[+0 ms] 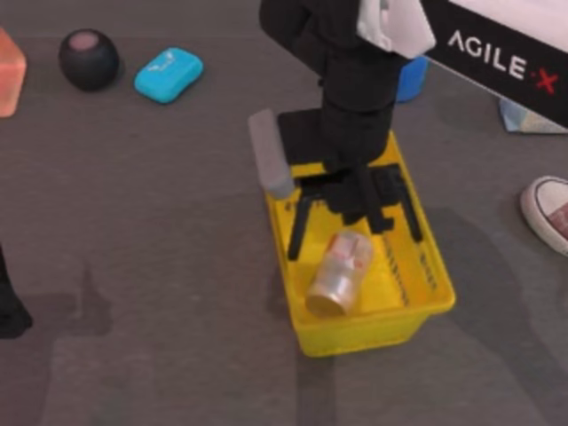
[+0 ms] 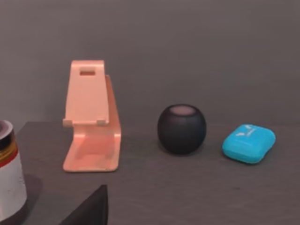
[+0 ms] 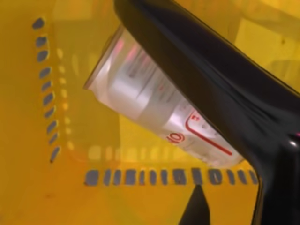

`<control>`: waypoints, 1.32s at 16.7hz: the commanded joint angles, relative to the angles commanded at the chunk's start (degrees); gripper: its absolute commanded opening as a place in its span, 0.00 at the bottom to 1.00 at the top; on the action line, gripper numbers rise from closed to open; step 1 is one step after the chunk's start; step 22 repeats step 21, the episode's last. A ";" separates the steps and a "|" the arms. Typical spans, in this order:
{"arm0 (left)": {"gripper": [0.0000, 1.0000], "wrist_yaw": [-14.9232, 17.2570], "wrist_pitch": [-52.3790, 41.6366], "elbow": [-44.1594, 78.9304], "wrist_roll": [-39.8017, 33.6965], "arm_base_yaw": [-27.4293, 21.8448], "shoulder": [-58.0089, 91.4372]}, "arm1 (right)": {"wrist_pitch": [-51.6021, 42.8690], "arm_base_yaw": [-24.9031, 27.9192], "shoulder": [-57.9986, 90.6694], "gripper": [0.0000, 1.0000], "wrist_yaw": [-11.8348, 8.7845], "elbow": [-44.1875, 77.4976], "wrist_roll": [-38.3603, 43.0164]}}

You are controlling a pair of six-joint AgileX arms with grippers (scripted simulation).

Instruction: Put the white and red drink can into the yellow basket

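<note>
Our right gripper [image 1: 359, 216] hangs over the large rectangular bright yellow plastic basket [image 1: 435, 266] with slotted sides, where the small white and red drink can [image 1: 342, 271] lies.

The can lies tilted on its side within the basket walls, its dull gold end toward the near wall. In the right wrist view one black finger [image 3: 220, 89] crosses the can [image 3: 154, 108]; we cannot tell whether the fingers grip it or stand apart. Our left arm [image 1: 11, 306] is parked at the table's left edge.

I see even, dim light; soft shadows streak the grey table [image 1: 160, 293] near my side, and all three views look slightly blurred.
</note>
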 joint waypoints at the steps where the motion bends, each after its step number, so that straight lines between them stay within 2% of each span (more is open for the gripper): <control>1: 1.00 0.00 0.00 0.00 0.00 0.00 0.00 | 0.00 0.00 0.00 0.00 0.00 0.00 0.00; 13: 1.00 0.00 0.00 0.00 0.00 0.00 0.00 | -0.22 -0.10 0.09 0.00 0.01 0.24 -0.03; 19: 1.00 0.00 0.00 0.00 0.00 0.00 0.00 | -10.05 -1.41 -0.52 0.00 0.01 9.31 -1.96; 22: 1.00 0.00 0.00 0.00 0.00 0.00 0.00 | -11.04 -1.67 -0.74 0.00 0.01 10.26 -2.11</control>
